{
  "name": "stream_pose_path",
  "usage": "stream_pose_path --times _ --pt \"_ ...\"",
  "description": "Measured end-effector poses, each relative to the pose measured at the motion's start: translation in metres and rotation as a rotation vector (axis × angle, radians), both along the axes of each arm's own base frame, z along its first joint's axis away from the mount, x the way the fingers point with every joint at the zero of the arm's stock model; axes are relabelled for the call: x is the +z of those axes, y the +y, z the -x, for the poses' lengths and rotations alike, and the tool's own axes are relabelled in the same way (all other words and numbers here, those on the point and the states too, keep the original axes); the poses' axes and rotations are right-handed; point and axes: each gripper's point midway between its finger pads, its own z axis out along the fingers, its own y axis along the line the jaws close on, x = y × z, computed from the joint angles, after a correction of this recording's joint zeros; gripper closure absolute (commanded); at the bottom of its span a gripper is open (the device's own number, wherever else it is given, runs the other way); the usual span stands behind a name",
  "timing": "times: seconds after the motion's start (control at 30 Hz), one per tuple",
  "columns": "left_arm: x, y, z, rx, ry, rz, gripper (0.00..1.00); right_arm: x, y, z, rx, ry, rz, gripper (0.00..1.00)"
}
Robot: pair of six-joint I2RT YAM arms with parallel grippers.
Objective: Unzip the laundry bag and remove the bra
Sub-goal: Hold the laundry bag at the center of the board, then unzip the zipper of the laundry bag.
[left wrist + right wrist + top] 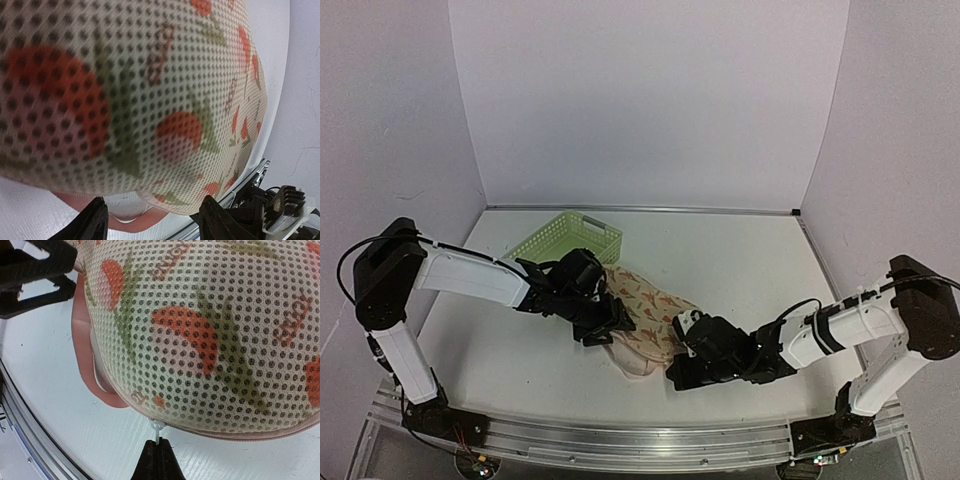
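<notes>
Showing a mesh laundry bag on the surface between two tools.
Left tool open, empty, at the bag's pink edging; right tool pinched closed on the white zipper pull; limp fabric, probably best steadied by its rim.

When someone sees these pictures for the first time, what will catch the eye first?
First comes the laundry bag, a cream mesh pouch with orange-red and green motifs, lying in the middle of the table. Next is the right tool, shut on the white zipper pull at the bag's rim, while the left tool stands open at the opposite side. A light green basket sits behind the bag.
</notes>
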Motion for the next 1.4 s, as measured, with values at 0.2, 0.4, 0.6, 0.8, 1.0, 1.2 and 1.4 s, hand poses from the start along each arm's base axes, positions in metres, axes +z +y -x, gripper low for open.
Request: stream_pose_path --times 0.2,0.4,0.6,0.8,1.0,1.2,1.4 --pt "0.007 -0.015 -0.012 0.005 -0.022 0.031 0.39 -0.001 -0.001 0.010 0.026 -0.001 0.004 1.00" --pt "0.005 -0.021 -0.016 0.020 -0.017 0.048 0.51 0.000 0.001 0.015 0.042 -0.010 0.003 1.00" --pt "0.002 -0.022 -0.017 0.031 -0.005 0.053 0.74 0.001 0.001 0.015 0.047 -0.017 0.006 1.00" --pt "0.004 -0.024 -0.019 0.032 -0.013 0.066 0.94 0.001 0.000 0.013 0.041 -0.027 0.013 1.00" --pt "0.008 -0.027 -0.020 0.009 -0.025 0.086 1.00 0.001 -0.003 0.009 0.025 -0.044 0.036 1.00" --pt "0.009 -0.027 -0.019 -0.030 -0.031 0.096 1.00 0.006 -0.014 0.005 -0.009 -0.071 0.069 1.00" --pt "0.007 -0.025 -0.014 -0.077 -0.036 0.104 1.00 0.003 -0.027 0.001 -0.045 -0.086 0.116 1.00"
